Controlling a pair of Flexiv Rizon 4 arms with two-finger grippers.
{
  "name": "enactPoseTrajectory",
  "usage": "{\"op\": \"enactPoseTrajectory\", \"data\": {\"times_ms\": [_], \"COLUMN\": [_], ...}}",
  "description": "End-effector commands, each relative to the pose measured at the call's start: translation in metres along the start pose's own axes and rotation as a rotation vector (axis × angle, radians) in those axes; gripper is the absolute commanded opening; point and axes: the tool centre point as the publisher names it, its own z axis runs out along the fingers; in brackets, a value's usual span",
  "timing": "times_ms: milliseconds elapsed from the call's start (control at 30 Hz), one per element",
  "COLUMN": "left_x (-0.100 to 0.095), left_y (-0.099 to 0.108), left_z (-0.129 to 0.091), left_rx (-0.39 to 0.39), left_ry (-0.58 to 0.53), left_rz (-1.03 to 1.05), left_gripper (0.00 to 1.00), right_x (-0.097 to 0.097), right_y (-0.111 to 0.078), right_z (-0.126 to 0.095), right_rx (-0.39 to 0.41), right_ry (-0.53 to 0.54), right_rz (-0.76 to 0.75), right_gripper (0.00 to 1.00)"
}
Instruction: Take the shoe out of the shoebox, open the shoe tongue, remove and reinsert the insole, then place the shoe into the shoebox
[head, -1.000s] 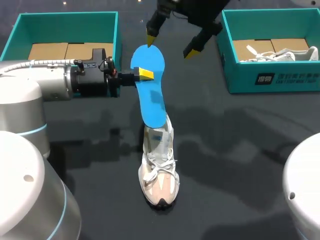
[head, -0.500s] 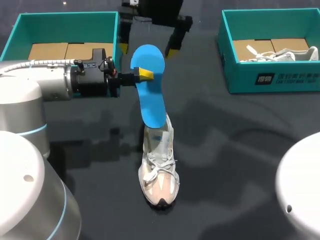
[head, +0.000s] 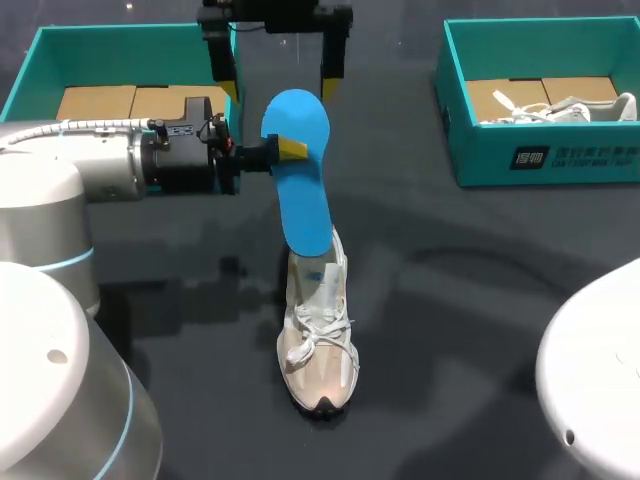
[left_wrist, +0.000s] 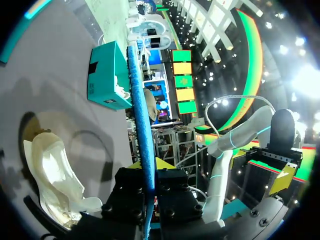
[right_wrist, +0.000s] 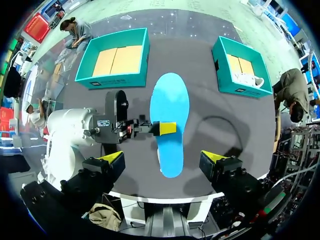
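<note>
My left gripper (head: 290, 148) is shut on the edge of a blue insole (head: 302, 185), held above the table. In the left wrist view the insole (left_wrist: 141, 100) shows edge-on between the fingers of that gripper (left_wrist: 148, 167). A white and beige shoe (head: 318, 335) stands on the dark table, and the insole's lower end overlaps its heel. My right gripper (head: 278, 75) hangs open at the far end of the insole, one finger on each side and touching nothing. From the right wrist the open gripper (right_wrist: 162, 159) looks straight down on the insole (right_wrist: 170, 107), which hides the shoe.
A teal shoebox (head: 232, 60) with a cardboard bottom stands at the back left, close behind my left gripper. A second teal shoebox (head: 540, 155) at the back right holds another white shoe (head: 565, 108).
My right gripper has swung left and turned, from the right of the insole's far end to straddling it. The left arm, insole and shoe have not moved.
</note>
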Motion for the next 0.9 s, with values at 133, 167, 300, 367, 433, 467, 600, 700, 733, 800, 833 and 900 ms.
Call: {"op": "enactPoseTrajectory", "data": {"times_ms": [133,167,300,367,433,467,600,700,733,800,833,900], "left_x": [-0.001,-0.001,-0.001,-0.001,-0.001,-0.001,-0.001,-0.001,-0.001,-0.001,-0.001,-0.001], "left_y": [0.000,0.000,0.000,0.000,0.000,0.000,0.000,0.000,0.000,0.000,0.000,0.000], "left_z": [0.001,0.001,0.001,0.001,0.001,0.001,0.001,0.001,0.001,0.001,0.001,0.001], "left_rx": [0.000,0.000,0.000,0.000,0.000,0.000,0.000,0.000,0.000,0.000,0.000,0.000], "left_ry": [0.000,0.000,0.000,0.000,0.000,0.000,0.000,0.000,0.000,0.000,0.000,0.000], "left_rz": [0.000,0.000,0.000,0.000,0.000,0.000,0.000,0.000,0.000,0.000,0.000,0.000], "left_gripper": [0.00,0.00,0.00,0.00,0.00,0.00,0.00,0.00,0.00,0.00,0.00,0.00], "right_x": [-0.005,-0.007,-0.021,-0.028,-0.036,-0.038,-0.051,-0.058,-0.061,-0.066,-0.068,-0.073], "right_y": [0.001,0.001,0.002,0.002,0.001,0.001,0.001,-0.001,-0.001,-0.002,-0.003,-0.002], "right_z": [-0.007,-0.008,-0.011,-0.010,-0.006,-0.004,0.004,0.005,0.004,0.003,0.003,0.005], "right_rx": [-0.018,-0.022,-0.028,-0.030,-0.024,-0.023,-0.028,-0.051,-0.063,-0.072,-0.073,-0.070], "right_ry": [0.060,0.103,0.236,0.307,0.362,0.384,0.509,0.578,0.607,0.631,0.648,0.694], "right_rz": [-0.009,-0.008,0.026,0.043,0.063,0.068,0.105,0.126,0.135,0.158,0.165,0.180], "right_gripper": [1.00,1.00,1.00,1.00,1.00,1.00,1.00,1.00,1.00,1.00,1.00,1.00]}}
